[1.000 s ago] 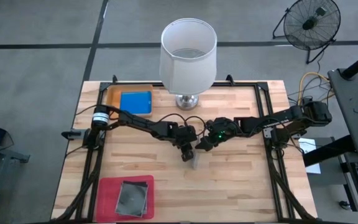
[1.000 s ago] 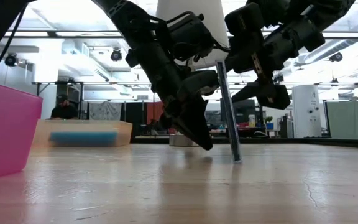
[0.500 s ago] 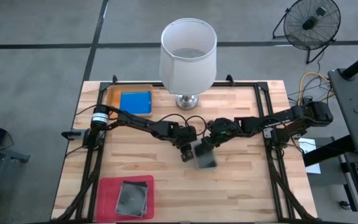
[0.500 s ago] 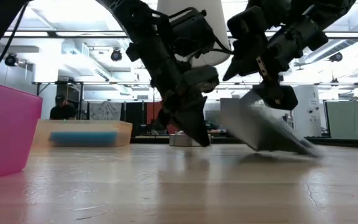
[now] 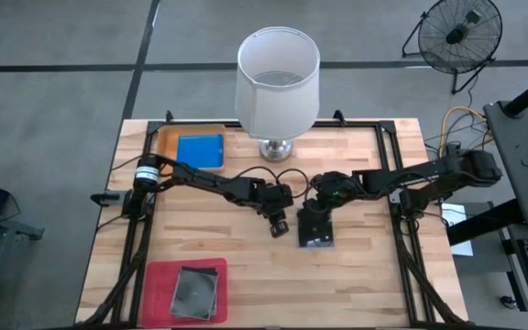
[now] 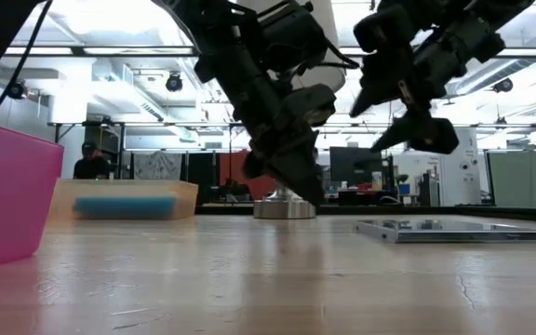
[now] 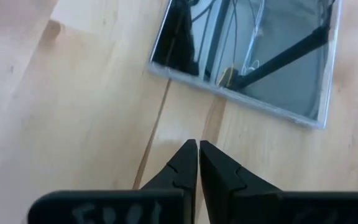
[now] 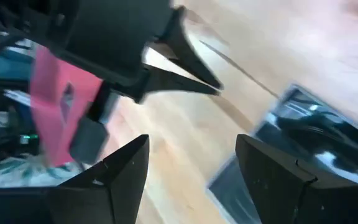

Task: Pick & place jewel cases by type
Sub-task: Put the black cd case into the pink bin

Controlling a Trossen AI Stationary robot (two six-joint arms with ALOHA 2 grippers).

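A dark transparent jewel case (image 5: 315,229) lies flat on the wooden table near its middle; it also shows as the flat case (image 6: 454,230) and the case (image 7: 247,56). My left gripper (image 5: 280,225) is shut and hovers just left of the case, its tips (image 7: 197,163) clear of the wood. My right gripper (image 5: 317,205) is open and hangs above the case's far edge without touching it; its fingers (image 8: 278,180) stand wide apart. A blue jewel case (image 5: 200,150) lies in the orange tray (image 5: 165,139). Another dark jewel case (image 5: 195,291) lies in the magenta tray (image 5: 159,280).
A white table lamp (image 5: 278,82) stands at the far middle, its metal base (image 6: 284,208) just behind the grippers. The orange tray sits at the far left corner and the magenta tray (image 6: 7,195) at the near left. Bare wood lies to the case's right and near side.
The dark jewel case stood on its edge between the two grippers a second ago. It has tipped over toward the table's right and now lies flat. My right gripper has drawn back a little toward the right edge, still open.
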